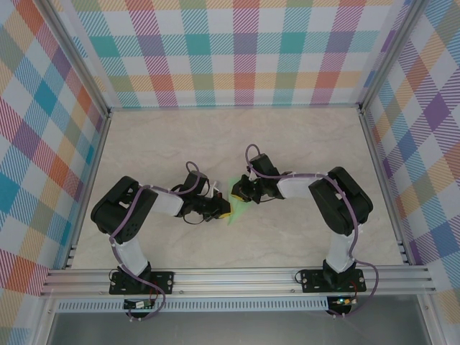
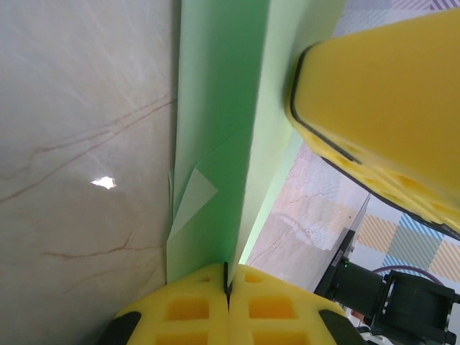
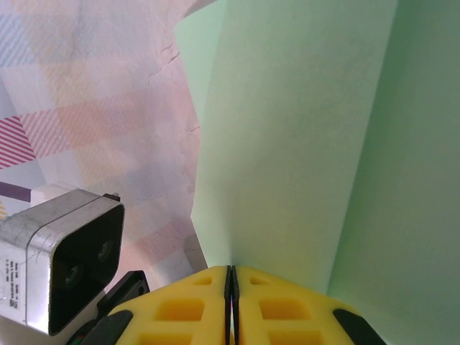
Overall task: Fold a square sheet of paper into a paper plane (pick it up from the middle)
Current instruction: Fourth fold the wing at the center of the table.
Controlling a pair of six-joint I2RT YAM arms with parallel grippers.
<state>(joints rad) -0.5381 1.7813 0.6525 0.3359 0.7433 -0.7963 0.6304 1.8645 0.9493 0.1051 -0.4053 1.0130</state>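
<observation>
Mint-green paper (image 2: 215,108) (creased) pinched by left fingers (image 2: 187,309) only.

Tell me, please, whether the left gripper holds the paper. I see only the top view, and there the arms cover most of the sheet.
Observer: Yes. In the left wrist view the left gripper is shut on the paper; a folded edge runs straight into the seam between its fingers.
Operator: And the right one, does it grip too?
Observer: It does not. In the right wrist view the right gripper is slightly open, and the paper rises beyond its fingers.
</observation>
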